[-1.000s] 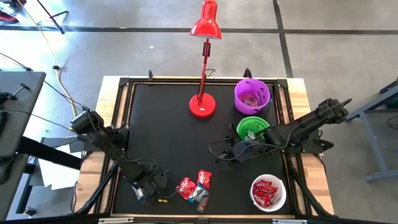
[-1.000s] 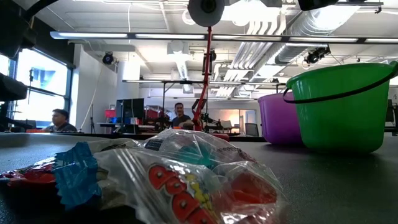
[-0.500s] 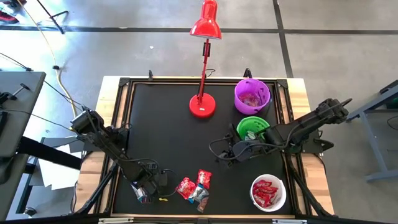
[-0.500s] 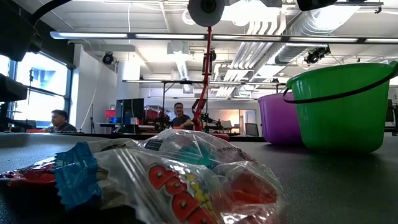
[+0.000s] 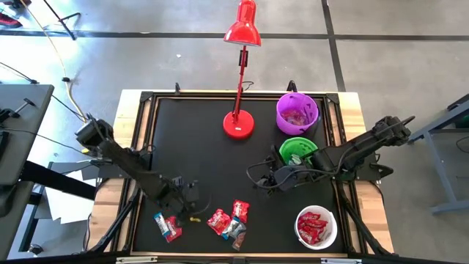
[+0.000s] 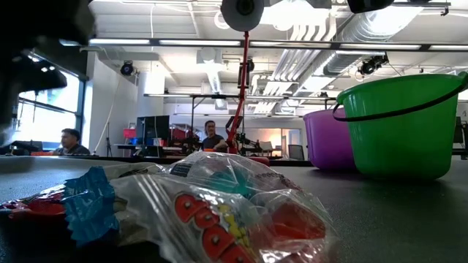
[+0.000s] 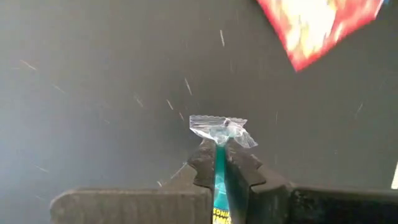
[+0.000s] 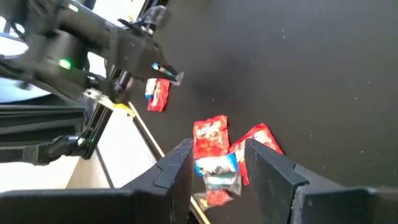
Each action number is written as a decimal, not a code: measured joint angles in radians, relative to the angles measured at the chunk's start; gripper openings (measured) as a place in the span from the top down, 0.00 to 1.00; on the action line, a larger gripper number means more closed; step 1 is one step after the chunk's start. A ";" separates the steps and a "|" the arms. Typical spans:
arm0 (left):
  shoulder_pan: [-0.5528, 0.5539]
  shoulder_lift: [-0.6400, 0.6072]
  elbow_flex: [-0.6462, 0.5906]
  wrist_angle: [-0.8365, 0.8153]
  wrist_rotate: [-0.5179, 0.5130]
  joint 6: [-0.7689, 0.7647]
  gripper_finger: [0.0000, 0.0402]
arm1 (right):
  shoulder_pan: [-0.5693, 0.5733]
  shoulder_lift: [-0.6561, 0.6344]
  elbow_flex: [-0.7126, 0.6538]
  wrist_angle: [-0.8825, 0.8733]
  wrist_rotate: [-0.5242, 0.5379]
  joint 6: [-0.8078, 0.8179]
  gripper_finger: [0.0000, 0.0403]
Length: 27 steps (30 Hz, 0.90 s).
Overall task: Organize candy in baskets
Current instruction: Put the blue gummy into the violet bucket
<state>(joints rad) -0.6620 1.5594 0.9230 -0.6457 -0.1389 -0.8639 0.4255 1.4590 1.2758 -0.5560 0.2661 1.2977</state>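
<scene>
Left gripper (image 5: 192, 203): near the front edge of the desk, left of centre, lifted off the mat; jaws clamped together on a small teal-and-clear wrapped candy (image 7: 221, 134), whose crimped end sticks out past the fingertips (image 7: 204, 163)

Right gripper (image 5: 265, 183): waiting right of centre, just in front of the green basket (image 5: 297, 151); jaws apart, nothing between them

Loose candy on the mat: one red-and-blue piece (image 5: 168, 225) at the front-left, just beside the left gripper; a small cluster of red and blue-white pieces (image 5: 231, 220) at the front edge, centre

Baskets: purple basket (image 5: 297, 113) at the rear right, holding pale wrappers; green basket just in front of it, holding light pieces; white basket (image 5: 316, 227) at the front-right corner, holding red wrappers

Other: red desk lamp (image 5: 239, 123), base at rear centre

Step in hand, as judged: carrying the pinched piece to a basket. The hold is on the candy's teal body, so travel smoothly, clear the lamp and the right arm, and part the jaws only once directly above the rim of the matching basket
</scene>
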 joint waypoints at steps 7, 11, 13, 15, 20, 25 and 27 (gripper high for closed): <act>0.100 -0.198 0.001 -0.004 -0.173 0.022 1.00 | 0.000 0.000 0.000 0.002 0.119 0.003 0.66; 0.149 -0.310 0.002 0.007 -0.282 0.036 1.00 | 0.000 0.000 0.000 0.038 0.236 0.003 0.66; 0.171 -0.362 0.002 0.027 -0.340 0.039 1.00 | 0.000 0.000 0.000 0.070 0.312 -0.010 0.66; 0.192 -0.409 0.002 0.068 -0.393 0.062 1.00 | 0.000 0.000 0.000 0.115 0.385 -0.030 0.66; 0.232 -0.491 0.002 0.268 -0.494 0.229 1.00 | -0.003 0.000 0.000 0.255 0.498 -0.149 0.66; 0.265 -0.515 0.003 0.542 -0.546 0.455 1.00 | -0.022 0.000 0.000 0.376 0.507 -0.295 0.66; 0.276 -0.514 0.003 0.623 -0.556 0.504 1.00 | -0.032 0.000 0.000 0.411 0.508 -0.343 0.66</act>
<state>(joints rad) -0.3859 1.0450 0.9260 -0.0228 -0.6954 -0.3597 0.3932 1.4590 1.2758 -0.1445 0.7738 0.9543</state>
